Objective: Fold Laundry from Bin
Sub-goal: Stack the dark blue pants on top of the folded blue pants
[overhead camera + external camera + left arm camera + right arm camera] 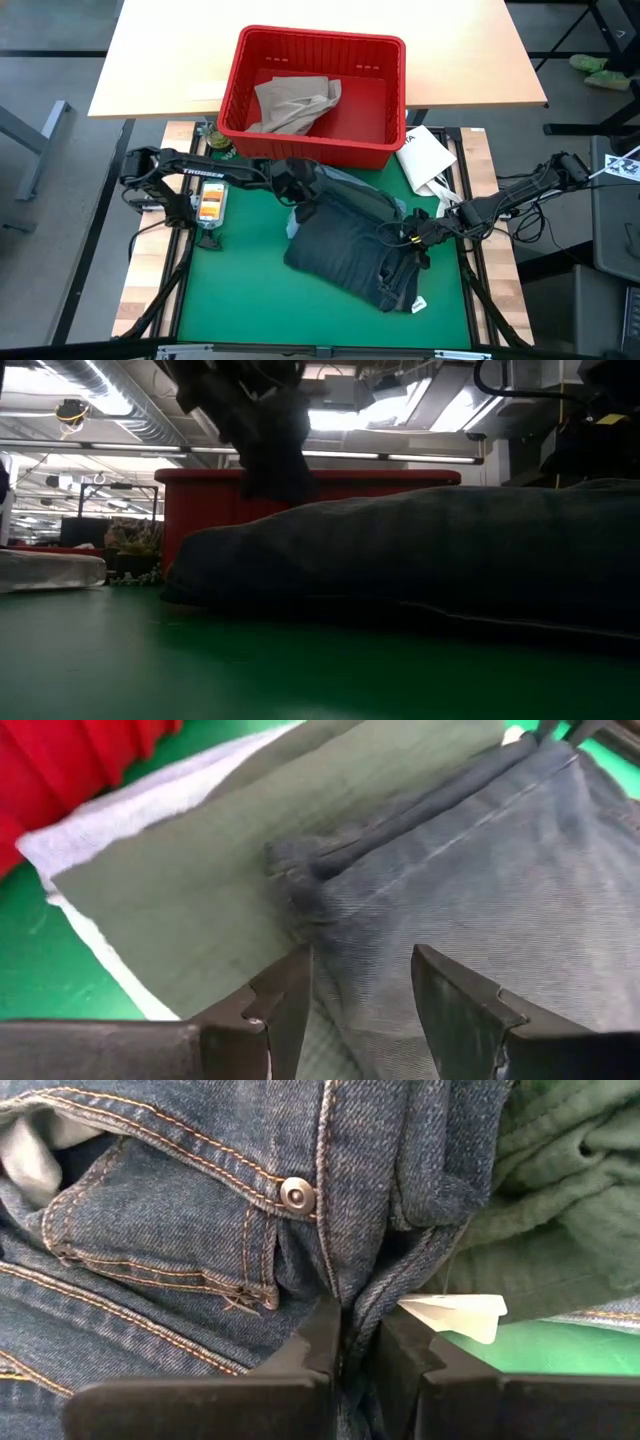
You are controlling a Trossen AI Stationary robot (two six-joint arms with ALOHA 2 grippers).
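Dark blue denim jeans (350,250) lie heaped on the green mat, on top of a dark green garment (200,890) and a light blue one (120,820). My left gripper (360,1000) is open just over the jeans' leg end (300,870), at the heap's far left; I cannot tell whether it touches the cloth. My right gripper (412,240) is shut on the jeans at the heap's right side. Tan khaki trousers (295,100) lie in the red bin (320,38) behind the mat. My right gripper pinches a raised fold of denim (352,1295) between its two fingers, at the jeans' waist just below a metal rivet (297,1194). The fingers slant down from the table's right side. The jeans rest on the mat and on the green garment.
A white flat packet (425,155) lies at the mat's far right corner, beside the bin. A white tag (455,1315) sticks out of the jeans by my right fingers. Bare green mat (230,290) stretches along the near and left sides.
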